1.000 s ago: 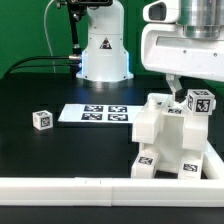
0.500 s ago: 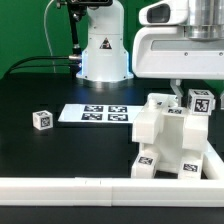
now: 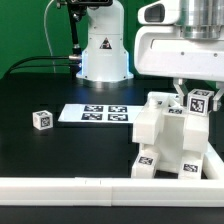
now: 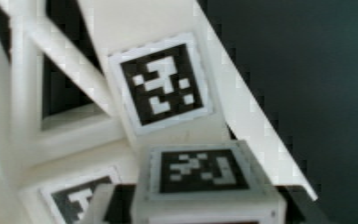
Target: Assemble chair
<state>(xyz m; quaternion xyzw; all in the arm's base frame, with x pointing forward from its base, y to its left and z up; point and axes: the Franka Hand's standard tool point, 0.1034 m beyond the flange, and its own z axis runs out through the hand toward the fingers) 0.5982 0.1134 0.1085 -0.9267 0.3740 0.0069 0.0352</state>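
Gripper (image 3: 187,93) sits directly over the chair (image 3: 170,135) at the exterior view's right; most of it shows below the arm housing. Fingers reach down beside a tagged post top (image 3: 200,102). Jaw state: closed on the tagged post top.

Wrist view: cam v. close to the assy. Shows a slanted white panel w/ 1 large tag (image 4: 163,84), a 2nd tagged block face (image 4: 201,169) below it, and white brace bars (image 4: 51,45) crossing behind. Dark fingertips identifiable on both sides of that block.

Chair assy: blocky white body, several tags visible on front faces, standing on the black table (image 3: 40,160) just behind the long white rail (image 3: 100,186). Appears largely built up.

Further out: marker board (image 3: 96,114) flat on table, near centre; 1 small tagged cube (image 3: 41,119) at the exterior view's left, well apart from the assy.

Assessment: step in hand looks like seating the tagged post at the chair's upper rear. Task judged well along. Next move calls for confirming the post is fully home, then a steady turn of the gripped post so the assy isn't dragged or tipped. Loose cube prob. still to fit.
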